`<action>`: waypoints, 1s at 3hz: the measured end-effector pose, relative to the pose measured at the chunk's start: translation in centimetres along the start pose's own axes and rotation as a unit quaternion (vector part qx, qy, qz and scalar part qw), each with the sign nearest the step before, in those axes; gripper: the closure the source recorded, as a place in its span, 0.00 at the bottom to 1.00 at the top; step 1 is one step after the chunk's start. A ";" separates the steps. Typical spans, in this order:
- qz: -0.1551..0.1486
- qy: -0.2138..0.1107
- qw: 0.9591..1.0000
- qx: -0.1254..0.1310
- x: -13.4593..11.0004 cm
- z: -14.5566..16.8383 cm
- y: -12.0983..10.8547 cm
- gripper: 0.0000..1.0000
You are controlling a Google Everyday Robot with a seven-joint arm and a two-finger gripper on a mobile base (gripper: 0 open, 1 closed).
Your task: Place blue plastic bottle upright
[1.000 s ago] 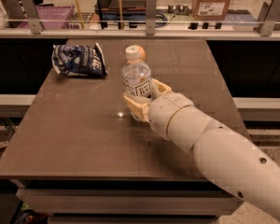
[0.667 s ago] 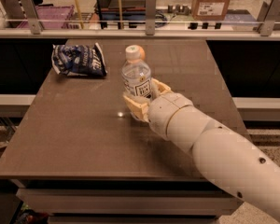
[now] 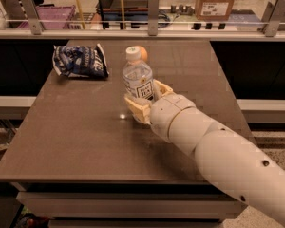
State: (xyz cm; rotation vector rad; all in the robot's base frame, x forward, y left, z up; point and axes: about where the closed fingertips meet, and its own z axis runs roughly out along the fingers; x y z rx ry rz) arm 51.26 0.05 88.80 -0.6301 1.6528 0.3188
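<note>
One tool (image 3: 147, 99) above table (image 3: 76, 141), opening around upright blue plastic bottle (image 3: 137, 77), base hidden behind its fingers (image 3: 137, 109)

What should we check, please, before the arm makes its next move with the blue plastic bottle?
1. Blue plastic bottle standing upright on the table: ok.
2. White cap on the bottle: ok.
3. Gripper at the bottle's lower part, fingers opening on either side: ok.
4. Bottle base resting fully on the table: cannot tell, the gripper hides it.
5. Snack bag well apart, at the back left: ok.
6. Orange object behind the bottle not touching it: cannot tell.
</note>
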 end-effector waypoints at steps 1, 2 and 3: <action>-0.002 0.000 1.000 -0.001 -0.1 0.0 0.1 0.11; -0.003 0.000 1.000 -0.001 -0.2 0.1 0.3 0.00; -0.003 0.000 1.000 -0.001 -0.2 0.1 0.3 0.00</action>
